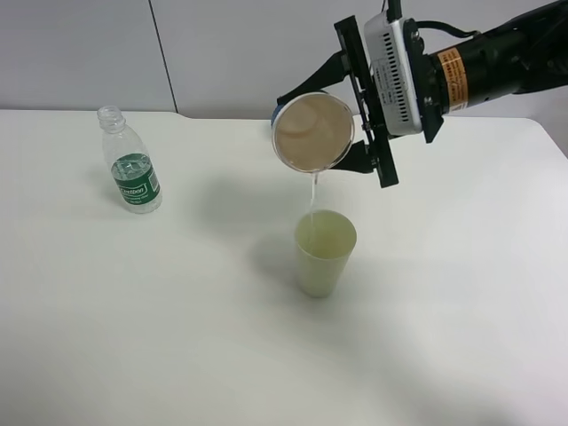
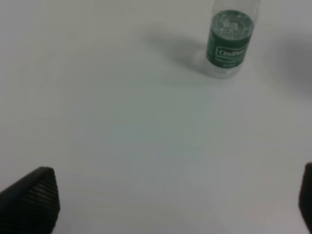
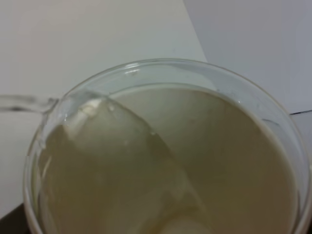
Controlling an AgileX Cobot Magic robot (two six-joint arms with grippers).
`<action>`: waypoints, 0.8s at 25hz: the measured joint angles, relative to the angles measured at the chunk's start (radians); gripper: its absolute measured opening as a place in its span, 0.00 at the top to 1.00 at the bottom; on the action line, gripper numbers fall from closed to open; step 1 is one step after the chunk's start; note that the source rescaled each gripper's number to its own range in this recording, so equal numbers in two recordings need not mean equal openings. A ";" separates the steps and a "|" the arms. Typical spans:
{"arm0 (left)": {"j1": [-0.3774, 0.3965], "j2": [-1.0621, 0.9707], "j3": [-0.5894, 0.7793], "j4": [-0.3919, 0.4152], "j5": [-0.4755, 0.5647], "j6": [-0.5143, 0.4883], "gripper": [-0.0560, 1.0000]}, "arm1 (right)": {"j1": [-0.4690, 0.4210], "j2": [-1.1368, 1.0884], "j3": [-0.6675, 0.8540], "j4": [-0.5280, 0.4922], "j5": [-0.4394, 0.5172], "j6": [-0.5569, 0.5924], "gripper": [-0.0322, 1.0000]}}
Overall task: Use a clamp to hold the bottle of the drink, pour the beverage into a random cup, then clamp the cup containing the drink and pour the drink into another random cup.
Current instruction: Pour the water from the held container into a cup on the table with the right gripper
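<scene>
The right clamp [image 1: 328, 126] grips the blue-banded cup [image 1: 312, 133] tight. It's tipped straight over the green cup [image 1: 324, 262] so the water [image 1: 312, 191] lands inside.

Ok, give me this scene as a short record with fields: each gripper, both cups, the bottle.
right gripper: shut on the blue-banded cup, held tilted in the air
pour: thin clear stream falling from its rim into the pale green cup
pale green cup: upright on the table, partly filled
bottle: upright, capless, standing apart from both cups
left gripper: open, holding nothing, over bare table
</scene>
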 joint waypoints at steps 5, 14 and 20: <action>0.000 0.000 0.000 0.000 0.000 0.000 0.00 | 0.000 -0.008 0.003 0.000 0.001 -0.002 0.97; 0.000 0.000 0.000 0.000 0.000 0.000 0.00 | 0.000 -0.012 0.003 0.000 0.020 -0.055 0.97; 0.000 0.000 0.000 0.000 0.000 0.000 0.00 | 0.000 -0.012 0.003 0.000 0.034 -0.094 0.97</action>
